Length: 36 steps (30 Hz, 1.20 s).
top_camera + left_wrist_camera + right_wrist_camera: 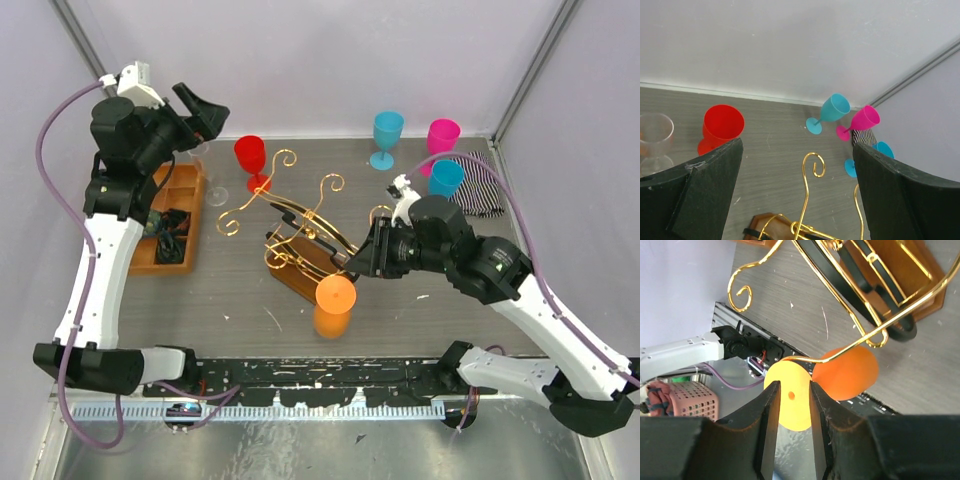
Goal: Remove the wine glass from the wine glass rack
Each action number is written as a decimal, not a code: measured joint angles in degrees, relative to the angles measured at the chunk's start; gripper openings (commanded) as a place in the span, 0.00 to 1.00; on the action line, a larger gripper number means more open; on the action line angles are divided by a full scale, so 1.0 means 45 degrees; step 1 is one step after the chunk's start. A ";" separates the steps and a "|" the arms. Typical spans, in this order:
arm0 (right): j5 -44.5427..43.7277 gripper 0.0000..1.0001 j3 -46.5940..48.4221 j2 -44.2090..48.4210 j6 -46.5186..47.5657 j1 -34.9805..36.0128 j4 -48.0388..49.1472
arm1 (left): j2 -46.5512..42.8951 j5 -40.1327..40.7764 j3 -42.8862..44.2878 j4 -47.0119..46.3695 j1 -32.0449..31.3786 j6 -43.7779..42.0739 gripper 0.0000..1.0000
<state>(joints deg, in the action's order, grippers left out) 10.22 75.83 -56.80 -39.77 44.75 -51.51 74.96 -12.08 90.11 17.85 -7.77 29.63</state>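
- We see the wine glass rack (295,278) near the middle of the table, its gold scroll arms spreading out from the dark wooden base.
- The orange wine glass (335,293) hangs upside down at the near end of the rack. Its foot is caught in a gold wire arm and its bowl is below, off the table.
- The right gripper (352,262) reaches in from the right, level with that glass.
- In the right wrist view, its fingers (771,410) stand close together with a narrow gap. The pale foot of the glass shows through the gap and the orange bowl (847,372) sits just to the right.
- We cannot tell whether the pads press on the glass or only flank it — the contact is hidden behind the fingers.
- The left gripper (200,110) is raised over the far left of the table, above the orange tray (190,205), which has dark items in its compartments.
- Its fingers (705,195) are spread wide with nothing between them.
- A red glass (250,155) stands upright beyond the rack, and a clear glass (655,135) stands to its left.
- At the far right we see a blue glass (387,130), a pink glass (443,135) and a second blue glass (446,178) — the last beside a striped cloth (480,190).
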 measured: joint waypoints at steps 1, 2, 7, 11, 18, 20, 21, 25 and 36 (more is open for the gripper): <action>-0.0180 0.35 -0.0175 0.0087 -0.0447 0.0223 0.0000 | -0.0121 0.0024 0.0000 0.0243 0.0000 -0.0005 0.98; -0.0384 0.36 -0.0306 0.0151 -0.0869 0.0442 -0.0024 | -0.0189 0.0044 0.0000 0.0403 0.0000 -0.0010 0.98; -0.1365 0.37 -0.0525 0.0335 -0.2210 0.1234 -0.0432 | -0.0277 0.0049 -0.0078 0.0918 0.0000 -0.0010 0.98; -0.1753 0.40 -0.0879 0.0709 -0.2749 0.1365 -0.0675 | -0.0272 -0.0005 -0.0262 0.1044 0.0000 0.0141 0.98; -0.1875 0.44 -0.1909 0.1078 -0.3128 0.1365 -0.0636 | -0.0272 -0.0151 -0.0529 0.1180 0.0000 0.0277 0.98; -0.1729 0.44 -0.2195 0.1078 -0.3201 0.1365 -0.0452 | -0.0277 -0.0170 -0.0529 0.1185 0.0000 0.0296 0.98; -0.1598 0.44 -0.2424 0.1132 -0.3245 0.1365 -0.0204 | -0.0296 -0.0180 -0.0544 0.1190 0.0000 0.0296 0.98; -0.1166 0.45 -0.2822 0.1243 -0.3308 0.1365 0.0432 | -0.0495 -0.0199 -0.0670 0.1268 0.0000 0.0291 0.98; -0.0379 0.47 -0.3521 0.1807 -0.3623 0.1370 0.1715 | -0.0641 -0.0214 -0.0690 0.1253 0.0000 0.0296 0.98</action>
<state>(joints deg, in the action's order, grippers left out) 8.51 59.99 -48.66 -56.07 50.92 -43.79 72.07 -13.04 87.00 23.49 -7.77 30.96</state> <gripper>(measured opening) 0.465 0.979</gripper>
